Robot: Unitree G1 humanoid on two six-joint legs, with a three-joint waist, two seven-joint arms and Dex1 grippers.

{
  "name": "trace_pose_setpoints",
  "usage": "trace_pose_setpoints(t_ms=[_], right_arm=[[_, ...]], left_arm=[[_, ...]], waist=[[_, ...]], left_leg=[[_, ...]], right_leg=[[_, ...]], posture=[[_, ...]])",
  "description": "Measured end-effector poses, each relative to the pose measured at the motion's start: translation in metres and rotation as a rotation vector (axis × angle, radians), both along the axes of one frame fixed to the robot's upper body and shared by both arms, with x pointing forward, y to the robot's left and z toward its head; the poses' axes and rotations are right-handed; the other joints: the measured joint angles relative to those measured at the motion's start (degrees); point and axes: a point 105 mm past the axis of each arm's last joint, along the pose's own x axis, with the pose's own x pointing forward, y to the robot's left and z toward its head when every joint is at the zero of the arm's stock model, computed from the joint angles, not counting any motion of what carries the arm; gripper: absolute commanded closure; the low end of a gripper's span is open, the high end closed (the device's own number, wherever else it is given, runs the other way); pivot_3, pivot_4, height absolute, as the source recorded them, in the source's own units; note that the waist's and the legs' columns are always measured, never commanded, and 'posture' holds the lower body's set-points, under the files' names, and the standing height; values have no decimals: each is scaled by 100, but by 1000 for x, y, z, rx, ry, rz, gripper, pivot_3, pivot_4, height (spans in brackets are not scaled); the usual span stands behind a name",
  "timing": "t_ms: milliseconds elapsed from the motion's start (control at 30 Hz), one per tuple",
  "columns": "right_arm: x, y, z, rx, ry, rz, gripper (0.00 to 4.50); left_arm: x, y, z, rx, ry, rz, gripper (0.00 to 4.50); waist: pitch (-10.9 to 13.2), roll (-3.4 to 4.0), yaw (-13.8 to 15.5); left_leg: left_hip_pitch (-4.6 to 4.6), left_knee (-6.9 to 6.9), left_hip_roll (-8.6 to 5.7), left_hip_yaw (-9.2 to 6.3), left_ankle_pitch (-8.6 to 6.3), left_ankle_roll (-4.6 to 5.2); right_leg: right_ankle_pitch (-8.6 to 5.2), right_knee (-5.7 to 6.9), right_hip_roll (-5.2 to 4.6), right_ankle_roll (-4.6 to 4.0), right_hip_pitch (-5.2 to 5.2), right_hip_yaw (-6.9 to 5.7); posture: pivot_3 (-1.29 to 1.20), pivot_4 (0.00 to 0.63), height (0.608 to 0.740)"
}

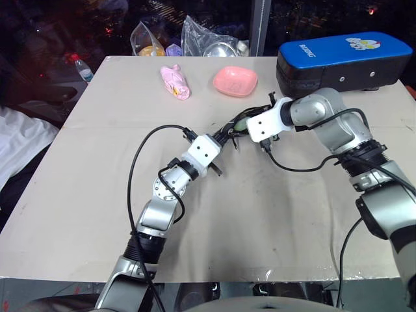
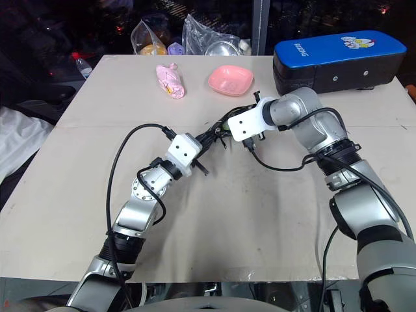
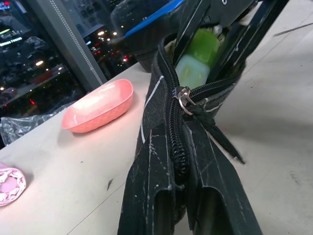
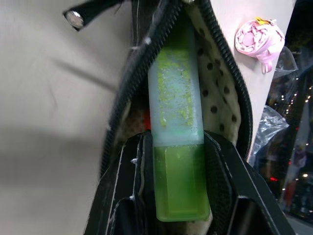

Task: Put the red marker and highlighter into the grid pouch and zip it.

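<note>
Clearly, the left hand (image 3: 181,205) is clenching one end of the grid pouch (image 3: 161,127) and holding it up off the surface (image 1: 97,188), with the zipper pull (image 3: 183,95) sitting partway along and the mouth beyond it gaping. To its right, the right hand (image 4: 178,215) is gripping the highlighter (image 4: 177,147) by its capped end and pushing the pale barrel down into the dotted lining. A sliver of red beside the barrel is probably the red marker (image 4: 146,119), already inside, though that is a guess.

Judging the risks: if the highlighter is being let go while its cap is proud of the mouth, it may tip out, or the zipper teeth may jam on it. The dangling pull tab could also snag under the fingers.

Counting from left to right: one pink toy (image 1: 175,82), one pink dish (image 1: 235,80), one pouch, one highlighter, one blue-and-black case (image 1: 344,60), two hands.
</note>
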Motion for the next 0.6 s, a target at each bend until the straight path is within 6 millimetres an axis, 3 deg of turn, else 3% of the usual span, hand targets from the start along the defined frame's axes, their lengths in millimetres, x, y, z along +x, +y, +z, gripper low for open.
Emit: trace_pose_setpoints(t_ms=[33,67,200,267,467,600], right_arm=[[0,1,-1,5,6,2,3752],[0,1,-3,12,21,7,2733],[-5,2,-2,65,85,32,788],[-9,-4,5,119,113,17,28],[-23,-33,35,321,217,-93,28],[-49,-41,31,589,463,-188,28]], left_arm=[[0,0,0,0,0,0,4500],[0,0,0,0,0,-1,4500],[-1,0,-1,0,3,-2,4500],[-1,0,-1,-3,5,-2,4500],[-2,-3,0,-77,33,-27,4500],[-3,-7,1,-119,58,-64,4500]], waist=[[0,0,0],[0,0,3],[0,0,6],[0,0,14],[-1,-1,19],[-1,-2,24]], left_leg=[[0,0,0,0,0,0],[0,0,0,0,0,0],[-1,0,0,-3,0,0],[-1,0,0,-8,0,0],[-2,0,1,-24,-1,1],[-4,-1,2,-35,-1,1]], right_leg=[[0,0,0,0,0,0],[0,0,0,0,0,-1],[0,-1,0,0,0,-1],[0,-1,-1,0,0,-1],[0,0,-2,0,1,-1],[0,0,-2,-1,2,-6]], posture=[[0,150,740],[0,150,740],[0,150,740],[0,150,740],[0,150,740],[0,150,740]])
